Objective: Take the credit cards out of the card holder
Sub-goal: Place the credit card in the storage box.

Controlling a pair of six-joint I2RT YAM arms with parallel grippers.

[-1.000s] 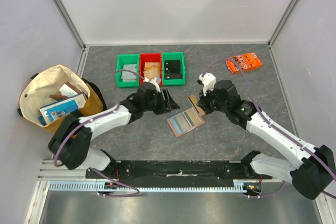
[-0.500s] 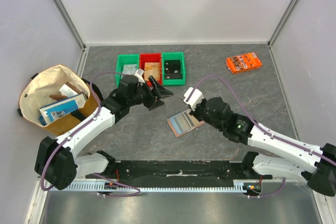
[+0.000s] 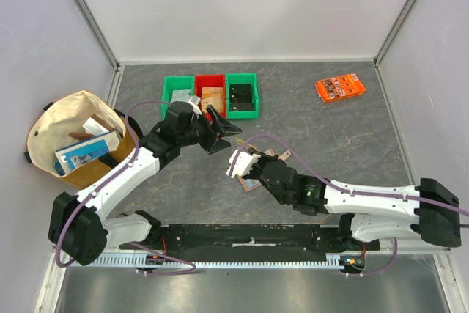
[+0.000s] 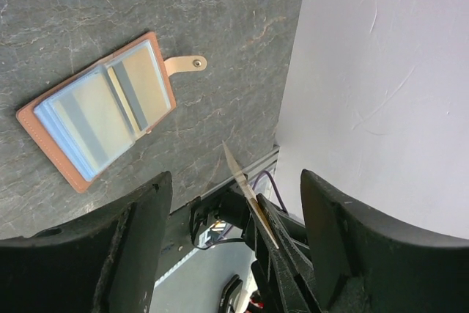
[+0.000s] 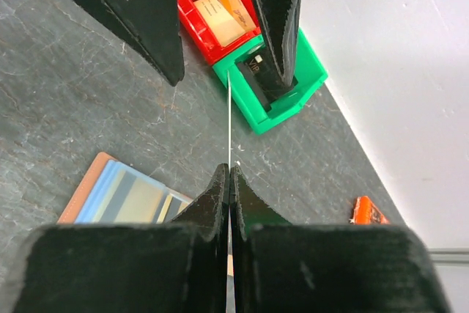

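Your right gripper point(image 5: 229, 170) is pinching fully closed on one credit card point(image 4: 240, 175). It is gripping only the card's near end, so most of the thin plastic is sticking out unsupported, raised above the table point(image 3: 330, 137). Your left gripper point(image 3: 227, 134) is standing wide open and carrying nothing. Its two fingers are flanking the free end of the card without touching it, which looks like a hand-over being set up. The card holder point(image 4: 95, 119) is lying open and flat on the table, largely under your right arm in the top view. The sleeved cards point(image 4: 135, 82) are sitting inside it, so the task is far from finished. The main risk is timing: if the right gripper lets go before the left fingers are truly clamping, the card is likely falling back onto the table or the holder. A left grip closing off-centre or at an angle could bend the card or lever it out of the right jaws. The fingers of both arms are also working very near each other, so a small overshoot could knock them together. The right arm, held well above the table, should clear the holder when it moves.
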